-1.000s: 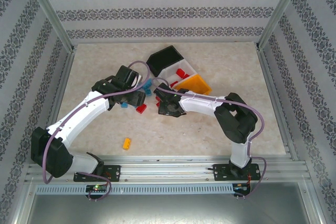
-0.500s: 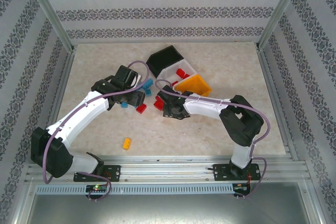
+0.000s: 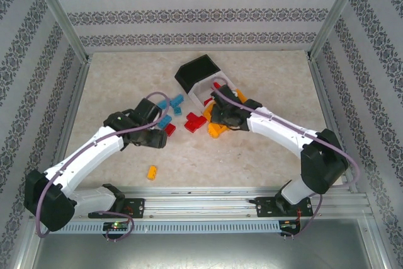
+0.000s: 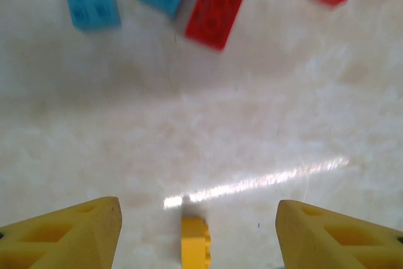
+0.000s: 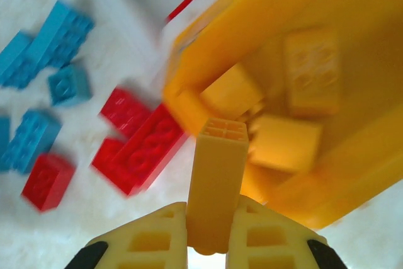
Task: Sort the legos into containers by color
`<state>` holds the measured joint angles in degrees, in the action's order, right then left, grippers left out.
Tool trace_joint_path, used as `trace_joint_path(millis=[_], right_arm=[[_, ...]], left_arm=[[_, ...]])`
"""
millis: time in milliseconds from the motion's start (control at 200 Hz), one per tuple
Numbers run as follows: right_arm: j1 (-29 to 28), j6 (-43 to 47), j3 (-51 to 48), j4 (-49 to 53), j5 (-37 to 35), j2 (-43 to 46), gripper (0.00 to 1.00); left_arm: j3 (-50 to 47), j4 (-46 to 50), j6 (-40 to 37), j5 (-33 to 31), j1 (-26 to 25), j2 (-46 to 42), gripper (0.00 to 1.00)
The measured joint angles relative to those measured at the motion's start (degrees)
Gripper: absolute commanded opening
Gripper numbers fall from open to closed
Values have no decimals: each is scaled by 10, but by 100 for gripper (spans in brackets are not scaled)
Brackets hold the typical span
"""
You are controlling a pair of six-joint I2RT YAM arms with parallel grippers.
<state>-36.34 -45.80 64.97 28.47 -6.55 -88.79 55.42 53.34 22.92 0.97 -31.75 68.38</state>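
Gripping a yellow brick (image 5: pixel 217 174) end-on in the right claw (image 5: pixel 213 222), long axis aimed into the orange bin (image 5: pixel 340 174), upper right.

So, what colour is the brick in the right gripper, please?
The brick is orange-yellow, clearest in the right wrist view.

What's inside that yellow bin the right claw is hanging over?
Orange-yellow bricks, at least three, lie inside the yellow bin. The right gripper holds another yellow brick in front, hiding part of the bin's floor, so more could sit there unseen.
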Motion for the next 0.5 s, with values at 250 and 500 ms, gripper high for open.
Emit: trace_joint_path(millis=[250, 500], right_arm=[[90, 54, 9, -13, 30, -52, 28], [94, 99, 16, -32, 56, -66, 61]], left_arm=[[-86, 3, 87, 1, -52, 8, 66], [-112, -2, 142, 5, -88, 47, 64]])
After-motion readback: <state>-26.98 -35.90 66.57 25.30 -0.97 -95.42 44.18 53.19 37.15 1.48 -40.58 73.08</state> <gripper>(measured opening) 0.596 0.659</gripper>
